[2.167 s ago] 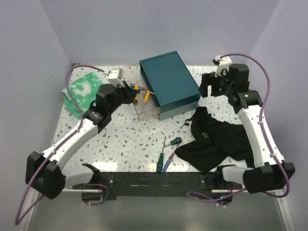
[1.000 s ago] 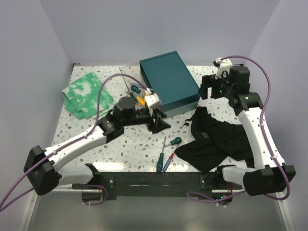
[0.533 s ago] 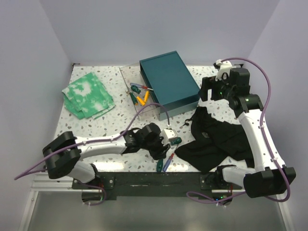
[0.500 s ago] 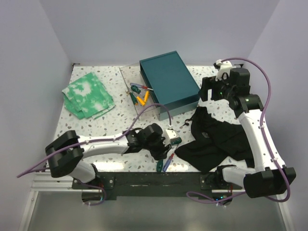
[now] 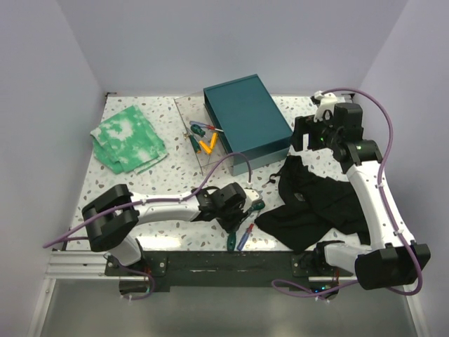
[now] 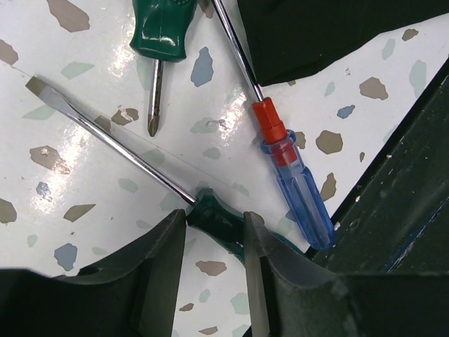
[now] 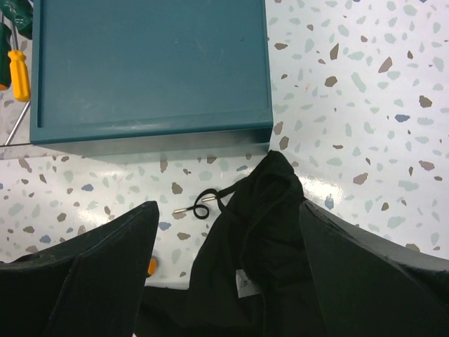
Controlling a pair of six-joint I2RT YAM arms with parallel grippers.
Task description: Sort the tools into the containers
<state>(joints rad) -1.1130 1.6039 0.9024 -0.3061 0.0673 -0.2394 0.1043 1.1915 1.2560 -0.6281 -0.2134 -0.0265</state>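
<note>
Left gripper point(image 6: 215, 230) jaws straddled the green screwdriver point(image 6: 210, 209), pinch unconfirmed; right gripper point(image 7: 226, 214) gaped empty; an end-heavy grip risked tipping and dropping it.

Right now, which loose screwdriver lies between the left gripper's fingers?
The long flat-blade screwdriver; the stubby green one and the red-and-blue one lie outside them.

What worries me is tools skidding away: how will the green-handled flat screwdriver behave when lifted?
The green-handled flat screwdriver is probably stiff: straight metal shaft. It might tilt blade-down, since the left end effector straddles only the handle's neck. Nudged, it could roll: rounded handle, glossy table.
</note>
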